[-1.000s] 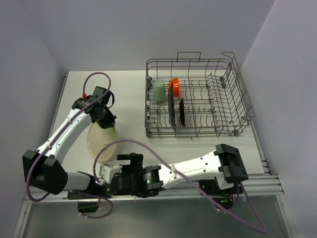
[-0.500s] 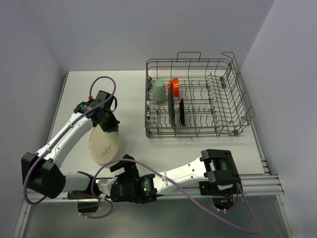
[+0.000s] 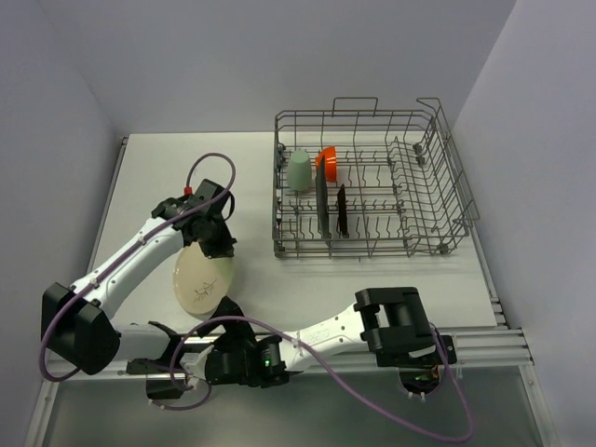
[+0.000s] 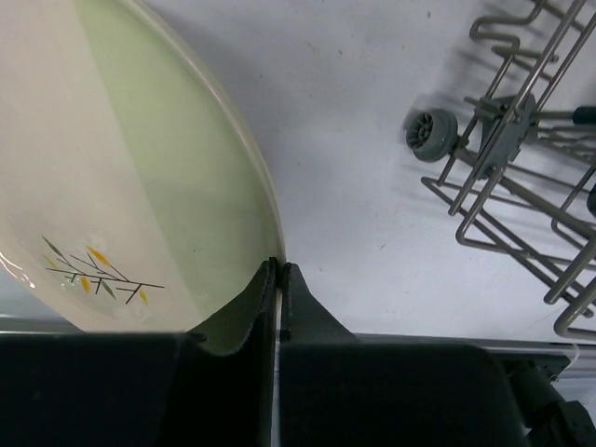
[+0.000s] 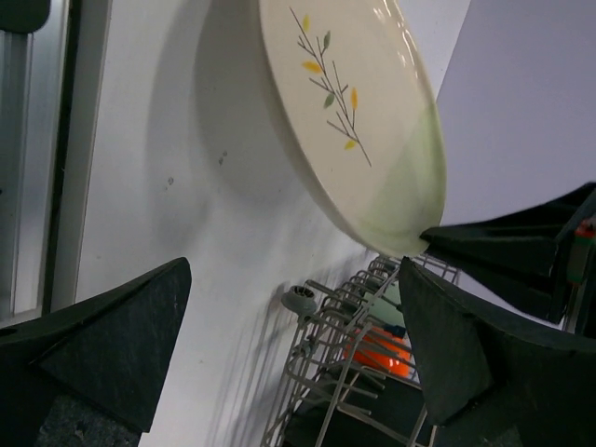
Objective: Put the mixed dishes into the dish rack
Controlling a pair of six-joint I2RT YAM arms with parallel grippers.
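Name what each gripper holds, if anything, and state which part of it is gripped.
The left gripper pinches the cream plate by its rim. The right gripper is open and holds nothing.

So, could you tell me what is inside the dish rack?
A pale green cup, an orange bowl, a black plate and a dark red plate on edge, their faces hidden.
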